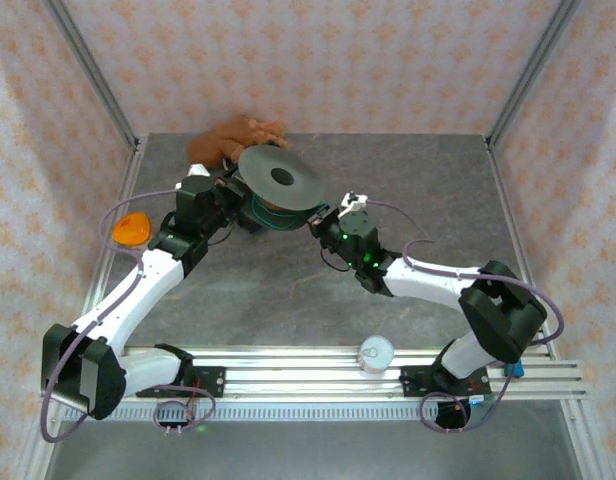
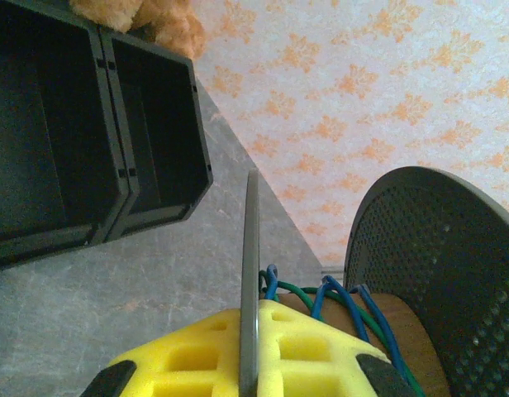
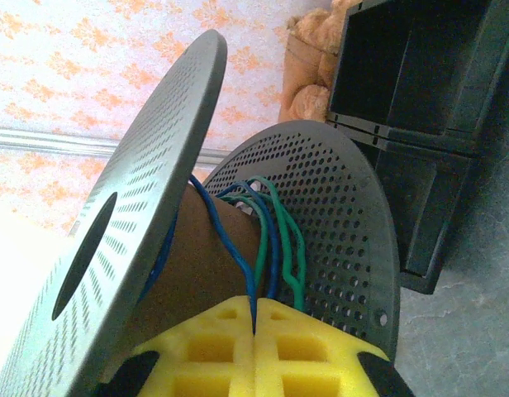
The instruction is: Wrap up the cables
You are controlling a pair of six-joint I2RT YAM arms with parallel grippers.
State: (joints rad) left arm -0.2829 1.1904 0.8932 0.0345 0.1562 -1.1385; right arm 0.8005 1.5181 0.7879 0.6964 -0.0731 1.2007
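- From the top, a grey spool (image 1: 280, 180) is seen held tilted above the table (image 1: 288, 290) between the left arm (image 1: 138, 290) and the right arm (image 1: 428, 280). The cables (image 1: 271, 216) are wound on its core. A plush toy (image 1: 238, 135) lies just behind it.
- At the left wrist, the left fingers (image 2: 188, 356) are clamped narrowly on the thin edge of one spool disc. The blue cable (image 2: 318, 302) and green cable (image 2: 300, 291) are looped over the brown core just beyond. Black bins (image 2: 114, 141) stand behind.
- At the right wrist, the right fingers (image 3: 205, 347) are pressed together, with the blue cable pinched at their seam. Both cables are wrapped around the core between the perforated discs.
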